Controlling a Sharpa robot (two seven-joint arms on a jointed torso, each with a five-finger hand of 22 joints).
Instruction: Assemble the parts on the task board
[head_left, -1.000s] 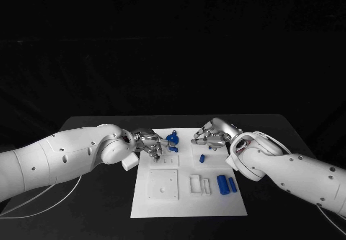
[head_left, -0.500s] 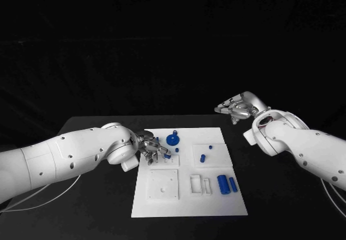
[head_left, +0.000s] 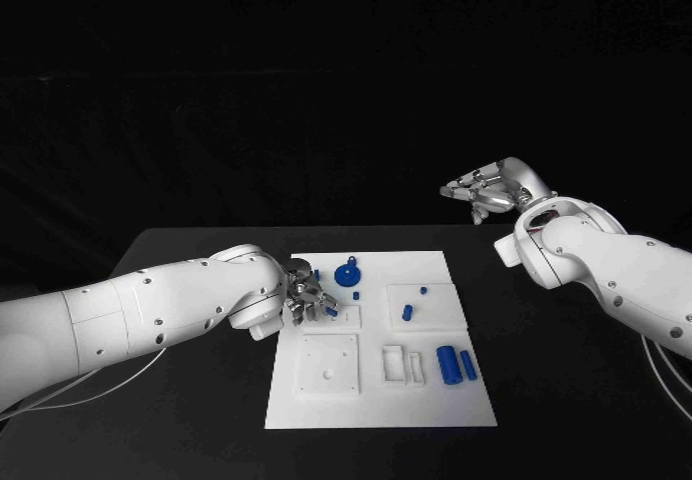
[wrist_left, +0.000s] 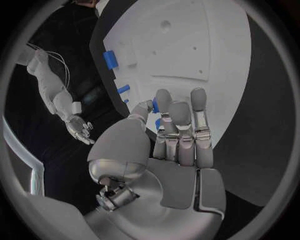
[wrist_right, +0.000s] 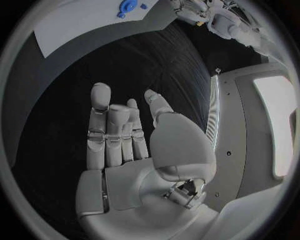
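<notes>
Pinching a small blue plastic part (wrist_left: 155, 105) between silver fingers (wrist_left: 178, 117) of the left hand (head_left: 303, 293), low over the white rectangular task board (head_left: 378, 400) on the black desk (head_left: 188, 250) — risking a tilt and jam. Right hand (head_left: 488, 190) lifting clear since earlier, fingers apart, holding nothing.

text: none readable | labels: none | numbers: none

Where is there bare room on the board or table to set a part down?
Free: the task board's near strip, below the two blue cylinders, and the black table to its right. Crowded: the far-left corner, where the left hand works beside the round blue part.
</notes>
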